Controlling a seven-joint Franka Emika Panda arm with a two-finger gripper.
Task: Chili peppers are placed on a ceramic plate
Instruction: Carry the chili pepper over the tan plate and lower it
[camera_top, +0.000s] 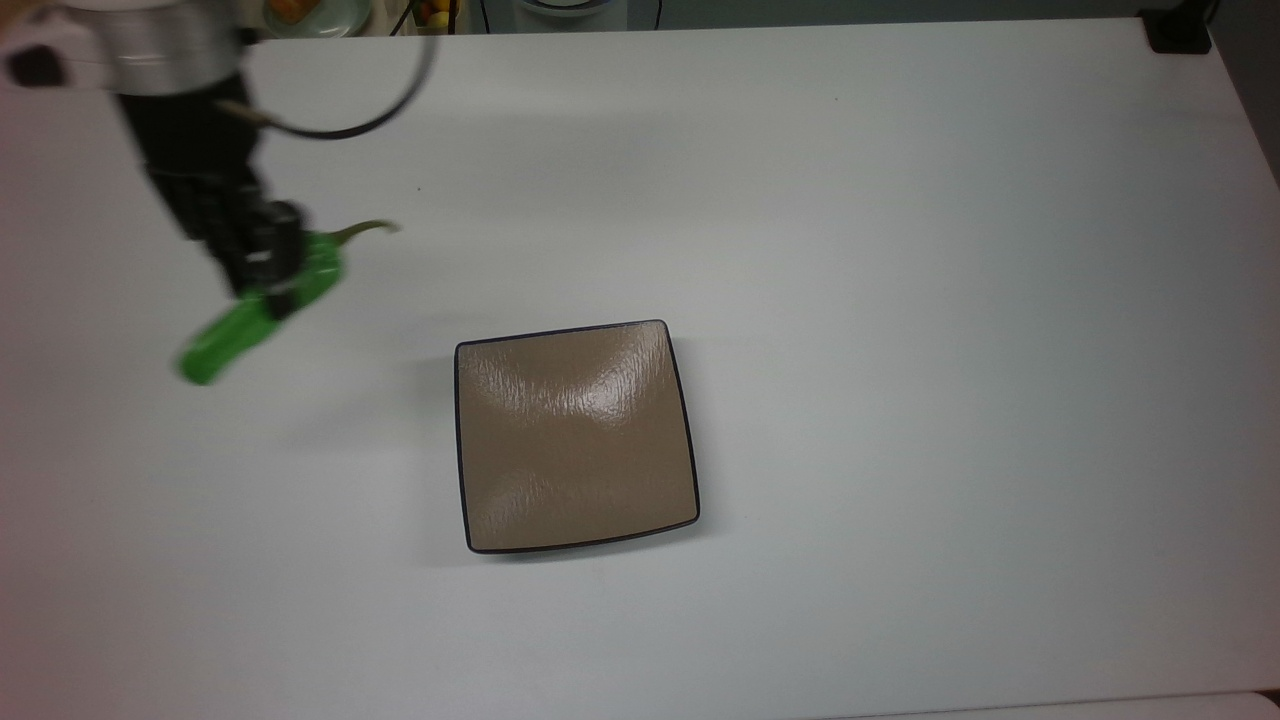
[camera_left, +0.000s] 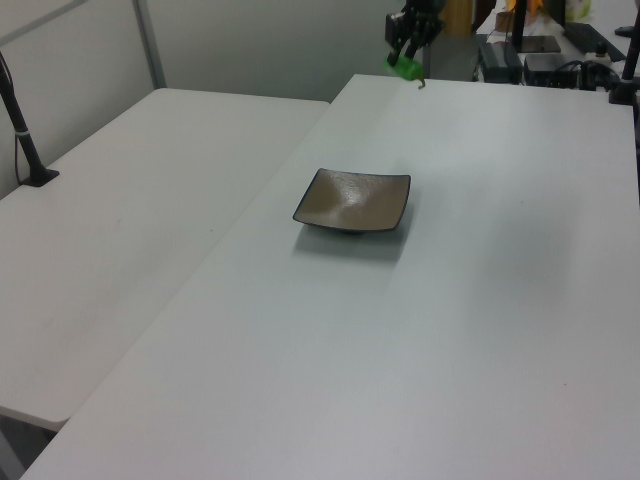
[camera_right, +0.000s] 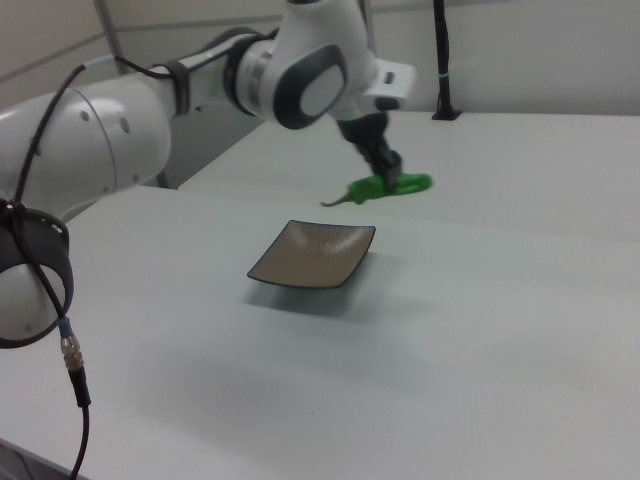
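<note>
A bright green chili pepper (camera_top: 235, 335) with a thin curved stem hangs in the air, held by my gripper (camera_top: 268, 280), which is shut on its middle. In the top view it is up and to the left of the ceramic plate (camera_top: 575, 435), a square tan-brown dish with a dark rim and nothing on it. From the right view the chili pepper (camera_right: 395, 186) floats just behind and above the ceramic plate (camera_right: 314, 254), under my gripper (camera_right: 390, 172). The left view has the chili pepper (camera_left: 403, 67) far beyond the ceramic plate (camera_left: 353, 201).
The white table (camera_top: 900, 300) spreads wide on all sides of the plate. A black cable (camera_top: 345, 125) loops off the arm. Clutter (camera_left: 545, 50) stands past the table's far edge in the left view. A second white table (camera_left: 130, 200) adjoins at the left view's left.
</note>
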